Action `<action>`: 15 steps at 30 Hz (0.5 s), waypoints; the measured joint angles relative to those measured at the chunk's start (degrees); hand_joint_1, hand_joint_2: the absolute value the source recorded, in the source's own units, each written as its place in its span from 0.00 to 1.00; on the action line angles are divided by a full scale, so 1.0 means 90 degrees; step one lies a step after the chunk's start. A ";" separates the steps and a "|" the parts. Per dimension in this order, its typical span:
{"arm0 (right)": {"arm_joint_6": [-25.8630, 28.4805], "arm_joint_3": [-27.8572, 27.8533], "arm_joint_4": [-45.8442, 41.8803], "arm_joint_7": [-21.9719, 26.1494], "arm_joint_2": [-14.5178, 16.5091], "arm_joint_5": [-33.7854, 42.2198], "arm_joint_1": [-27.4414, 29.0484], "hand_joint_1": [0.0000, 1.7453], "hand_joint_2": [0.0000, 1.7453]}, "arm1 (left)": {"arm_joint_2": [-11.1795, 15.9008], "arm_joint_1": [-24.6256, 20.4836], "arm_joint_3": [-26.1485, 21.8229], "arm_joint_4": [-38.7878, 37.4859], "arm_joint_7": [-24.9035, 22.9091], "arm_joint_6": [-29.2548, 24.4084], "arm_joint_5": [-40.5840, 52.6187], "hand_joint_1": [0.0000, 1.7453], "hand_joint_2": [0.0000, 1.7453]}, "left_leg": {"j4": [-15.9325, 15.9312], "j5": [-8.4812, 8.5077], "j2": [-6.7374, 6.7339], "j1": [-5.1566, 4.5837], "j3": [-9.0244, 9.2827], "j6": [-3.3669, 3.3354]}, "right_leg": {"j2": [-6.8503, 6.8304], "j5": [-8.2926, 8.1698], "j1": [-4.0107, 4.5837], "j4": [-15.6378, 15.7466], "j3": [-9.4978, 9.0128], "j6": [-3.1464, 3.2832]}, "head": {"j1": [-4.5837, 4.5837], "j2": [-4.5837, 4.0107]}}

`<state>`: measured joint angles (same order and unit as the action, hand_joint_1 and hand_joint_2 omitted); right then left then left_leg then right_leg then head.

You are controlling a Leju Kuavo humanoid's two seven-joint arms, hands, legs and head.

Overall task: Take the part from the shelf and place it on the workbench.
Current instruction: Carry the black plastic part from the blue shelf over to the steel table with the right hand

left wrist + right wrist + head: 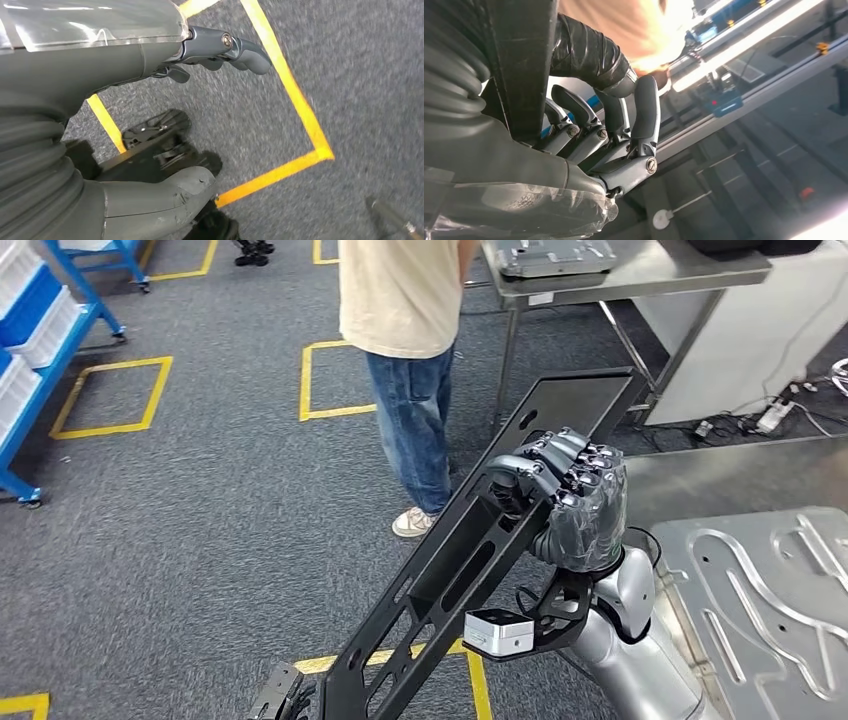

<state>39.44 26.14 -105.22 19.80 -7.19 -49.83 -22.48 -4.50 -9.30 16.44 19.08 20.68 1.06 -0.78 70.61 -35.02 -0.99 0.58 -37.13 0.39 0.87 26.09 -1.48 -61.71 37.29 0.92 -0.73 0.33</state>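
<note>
Long black part (470, 560) carried slantwise, right hand (570, 505) clamped around its upper rail for balance. Left hand (280, 695) at lower end; grip indiscernible. Workbench (780, 580) just beside.

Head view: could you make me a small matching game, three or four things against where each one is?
Things:
1. black part
2. person
3. silver panel
4. blue shelf

Places:
A. far left edge
B. gripped by the right hand
C. lower right corner
D. standing on the carpet, top middle

Pairs: 1-B, 2-D, 3-C, 4-A
</note>
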 joint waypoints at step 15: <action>0.0037 -0.0022 -0.0027 0.0000 -0.0036 -0.0010 -0.0034 1.00 1.00 | -0.0010 -0.0015 -0.0002 -0.0007 0.0021 0.0086 0.0000 0.00 1.00 | -0.1665 0.0986 0.0143 -0.0058 0.0720 -0.0439 | 0.0047 0.0356 0.0025 -0.0711 0.0499 -0.0281 | 0.0000 0.0000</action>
<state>39.77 25.94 -105.47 19.80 -7.52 -49.93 -22.78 -4.58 -9.43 16.41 19.02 20.87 1.83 -0.78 55.62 -26.14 0.30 0.06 -30.65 -3.56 1.30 29.29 -1.25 -68.11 41.78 -1.61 -0.73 0.33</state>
